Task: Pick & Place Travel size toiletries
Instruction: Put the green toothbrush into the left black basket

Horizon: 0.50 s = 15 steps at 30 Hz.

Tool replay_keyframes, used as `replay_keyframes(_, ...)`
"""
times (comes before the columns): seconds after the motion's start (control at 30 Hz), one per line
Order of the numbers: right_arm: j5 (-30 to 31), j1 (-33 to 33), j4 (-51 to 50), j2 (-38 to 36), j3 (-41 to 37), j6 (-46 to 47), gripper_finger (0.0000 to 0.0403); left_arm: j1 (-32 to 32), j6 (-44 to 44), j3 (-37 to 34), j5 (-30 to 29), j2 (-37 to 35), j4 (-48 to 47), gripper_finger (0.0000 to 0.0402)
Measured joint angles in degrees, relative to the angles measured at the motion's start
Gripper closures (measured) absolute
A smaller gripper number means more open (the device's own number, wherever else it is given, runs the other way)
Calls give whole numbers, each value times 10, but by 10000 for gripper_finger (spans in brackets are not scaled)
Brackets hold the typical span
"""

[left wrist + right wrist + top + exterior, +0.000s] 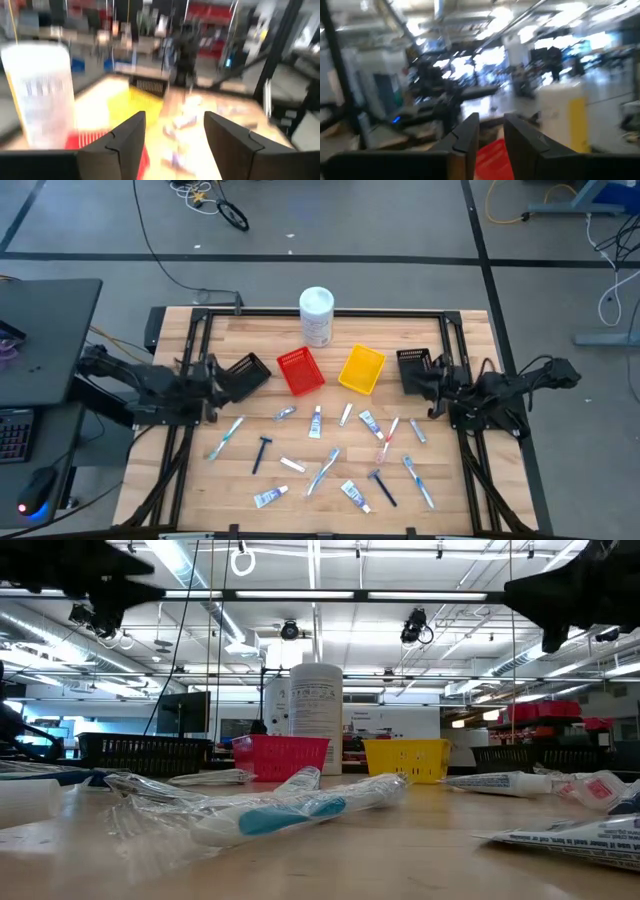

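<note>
My left gripper (174,137) hangs above the table's left side by the black bin (246,374), fingers apart with nothing between them. My right gripper (491,135) hangs at the right side near the other black bin (414,367), fingers parted by a narrow gap, empty. The toiletries (322,470) lie scattered on the wood in front of the red bin (300,370) and yellow bin (361,368), between my arms. The canister (316,316) stands behind the bins.

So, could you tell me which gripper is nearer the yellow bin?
The right gripper, just past the bin's right side. The left gripper sits beyond the red bin.
</note>
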Motion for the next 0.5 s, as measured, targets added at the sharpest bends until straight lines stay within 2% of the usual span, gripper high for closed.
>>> replay_keyframes(0.1,-32,-4,16,45,0,4,286,0,-93,0,4,43,-68,179)
replay_keyframes(0.2,-29,-11,57,90,0,-32,284,0,-187,0,11,85,-116,176)
replay_keyframes(0.27,15,-20,94,115,0,-61,284,0,-233,1,29,111,-121,175)
replay_keyframes(0.37,116,-41,147,141,0,-89,284,0,-304,21,75,158,-133,175)
replay_keyframes(0.5,165,-72,183,157,0,-115,284,0,-339,74,115,230,-186,175)
